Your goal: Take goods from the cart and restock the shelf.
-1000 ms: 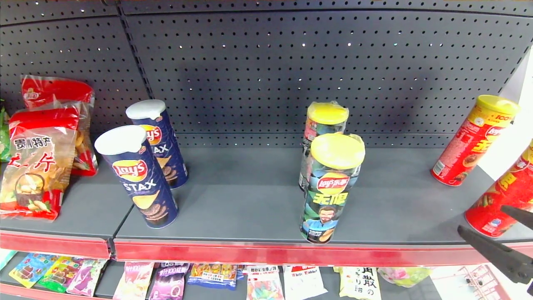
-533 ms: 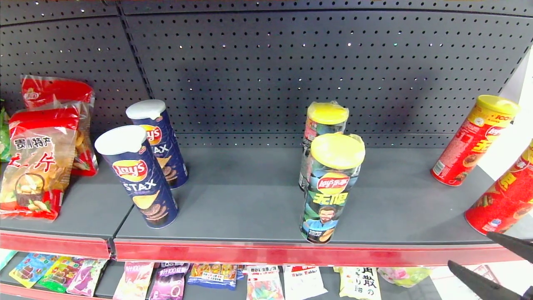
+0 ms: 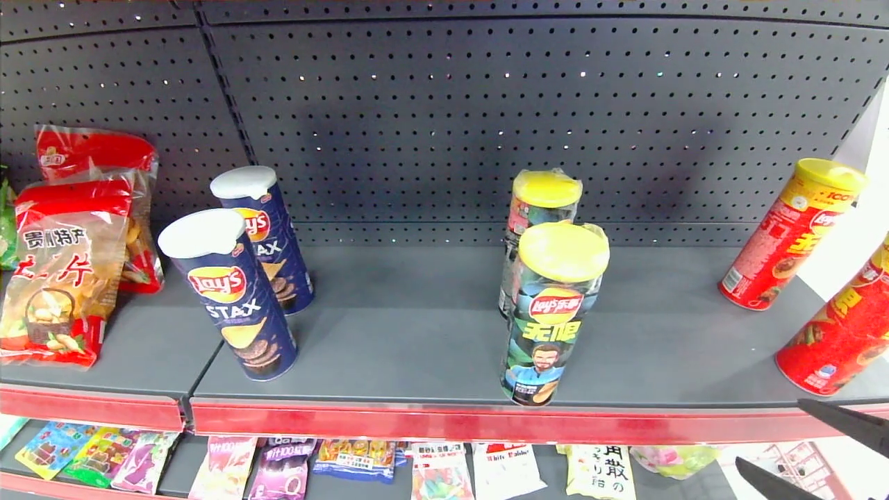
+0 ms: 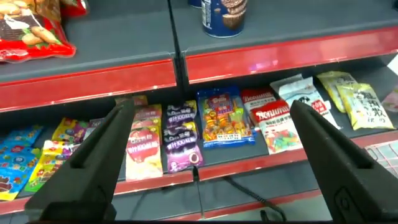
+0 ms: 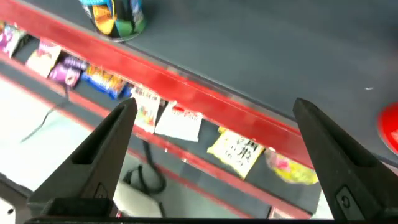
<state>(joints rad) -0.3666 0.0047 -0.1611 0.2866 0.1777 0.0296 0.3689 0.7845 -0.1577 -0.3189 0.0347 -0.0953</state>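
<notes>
Crisp cans line the grey shelf (image 3: pixel 417 347) in pairs, one behind another: blue cans (image 3: pixel 229 298) left of centre, yellow-lidded cans (image 3: pixel 552 312) just right of centre and red cans (image 3: pixel 788 232) at the right edge, with snack bags (image 3: pixel 62 271) at far left. The right gripper (image 3: pixel 767 430) hangs in the lower right corner of the head view, level with the red front edge (image 3: pixel 486 420), jaws spread wide. The left gripper (image 4: pixel 211 106), equally wide open, faces the packets (image 4: pixel 217 121) laid out beneath that edge.
</notes>
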